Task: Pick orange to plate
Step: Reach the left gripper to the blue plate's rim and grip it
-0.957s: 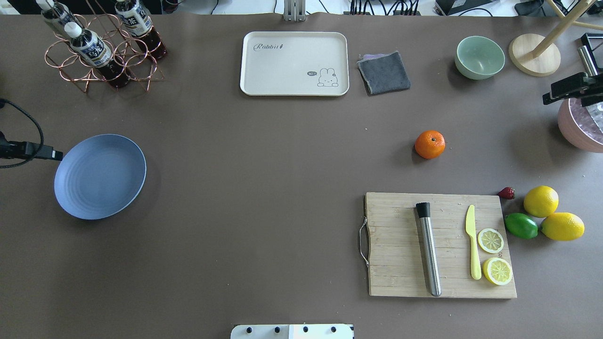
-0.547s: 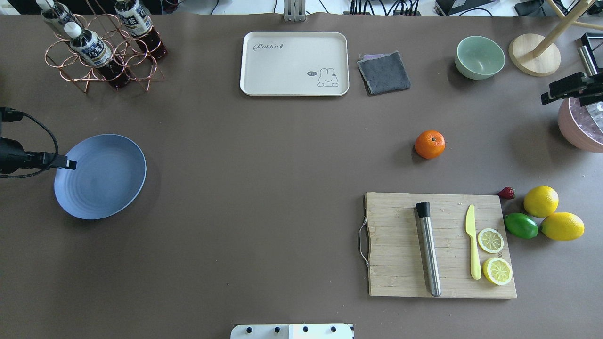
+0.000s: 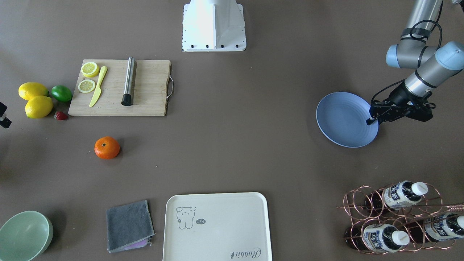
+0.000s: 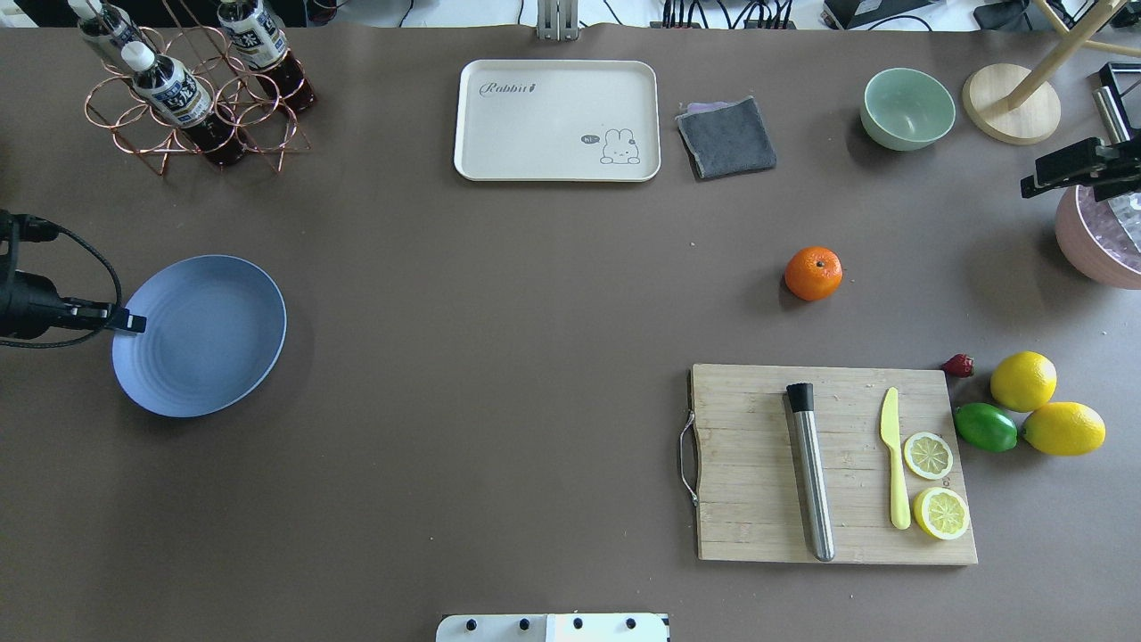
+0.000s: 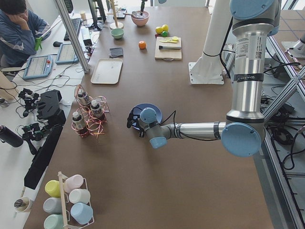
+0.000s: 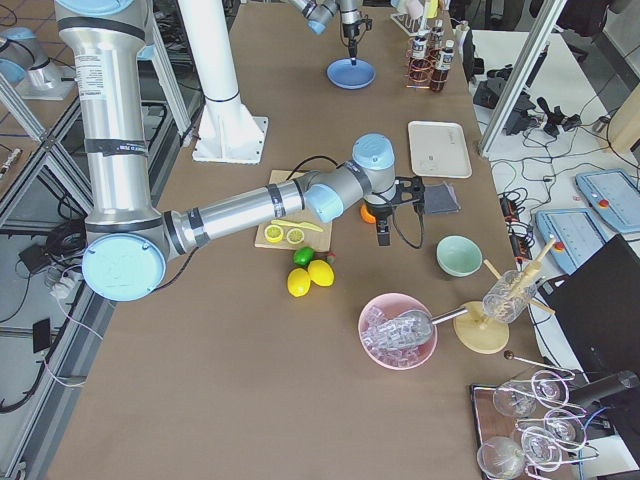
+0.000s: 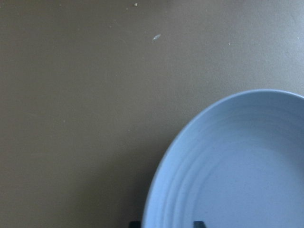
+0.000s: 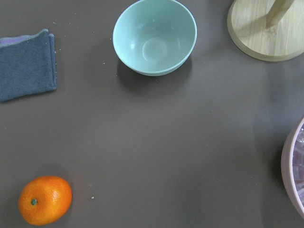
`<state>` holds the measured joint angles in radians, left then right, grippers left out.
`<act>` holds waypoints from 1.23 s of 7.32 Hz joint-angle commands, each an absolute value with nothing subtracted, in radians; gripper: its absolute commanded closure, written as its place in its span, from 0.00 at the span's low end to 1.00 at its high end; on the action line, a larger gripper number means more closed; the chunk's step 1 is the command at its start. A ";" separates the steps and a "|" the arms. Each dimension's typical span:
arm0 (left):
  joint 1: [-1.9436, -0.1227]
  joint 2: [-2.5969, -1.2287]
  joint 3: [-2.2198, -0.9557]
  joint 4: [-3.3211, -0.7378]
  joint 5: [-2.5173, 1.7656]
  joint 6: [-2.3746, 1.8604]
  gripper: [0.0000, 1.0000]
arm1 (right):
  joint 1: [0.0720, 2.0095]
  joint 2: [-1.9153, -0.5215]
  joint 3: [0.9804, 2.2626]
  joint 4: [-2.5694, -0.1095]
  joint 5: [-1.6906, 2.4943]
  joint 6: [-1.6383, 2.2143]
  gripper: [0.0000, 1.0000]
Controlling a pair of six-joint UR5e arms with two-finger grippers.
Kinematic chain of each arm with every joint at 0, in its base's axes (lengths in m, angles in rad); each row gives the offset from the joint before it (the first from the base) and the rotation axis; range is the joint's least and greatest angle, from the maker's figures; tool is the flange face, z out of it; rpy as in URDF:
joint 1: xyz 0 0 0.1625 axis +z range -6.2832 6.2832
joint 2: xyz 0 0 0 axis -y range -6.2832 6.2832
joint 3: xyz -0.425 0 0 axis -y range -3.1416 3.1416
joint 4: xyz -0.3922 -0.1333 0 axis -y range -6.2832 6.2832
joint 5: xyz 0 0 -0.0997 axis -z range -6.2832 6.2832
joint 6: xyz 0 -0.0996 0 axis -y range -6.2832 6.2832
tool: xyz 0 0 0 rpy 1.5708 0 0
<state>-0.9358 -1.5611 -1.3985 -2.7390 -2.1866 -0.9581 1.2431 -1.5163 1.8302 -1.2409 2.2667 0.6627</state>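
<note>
The orange (image 4: 813,273) lies alone on the brown table, right of centre and beyond the cutting board; it also shows low left in the right wrist view (image 8: 45,200). The blue-lavender plate (image 4: 209,343) sits far left. My left gripper (image 4: 132,321) is at the plate's left rim. In the left wrist view its fingertips (image 7: 198,223) stand apart, one over the plate (image 7: 237,166) and one outside the rim, so it is open. My right gripper (image 4: 1034,183) hovers at the far right edge, well away from the orange; its fingers are visible.
A cutting board (image 4: 758,526) holds a steel tube, a yellow knife and lemon slices. Lemons (image 4: 1023,381) and a lime (image 4: 986,427) lie to its right. At the back stand a cream tray (image 4: 557,98), grey cloth (image 4: 726,136), green bowl (image 4: 907,108) and bottle rack (image 4: 192,107). A pink bowl (image 4: 1083,245) sits beside the right gripper.
My left gripper has moved right and nearer to the robot, onto the plate's rim, and the plate has slid slightly right. The right gripper has barely shifted. The orange has not moved.
</note>
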 commanded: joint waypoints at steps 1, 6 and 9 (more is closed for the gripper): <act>-0.942 -1.560 -1.416 -2.740 -2.200 -0.959 1.00 | 1.243 -1.516 1.832 -1.239 2.266 0.663 0.01; -0.871 -1.864 -1.485 -2.650 -2.181 -1.379 1.00 | 1.230 -1.516 1.824 -1.239 2.266 0.663 0.01; -0.659 -2.078 -1.485 -2.361 -1.952 -1.384 1.00 | 1.229 -1.516 1.819 -1.239 2.266 0.663 0.01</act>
<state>-0.7325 -2.0097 -1.4873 -2.4503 -2.0296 -1.3792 1.2300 -1.5156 1.8213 -1.2395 2.2664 0.6626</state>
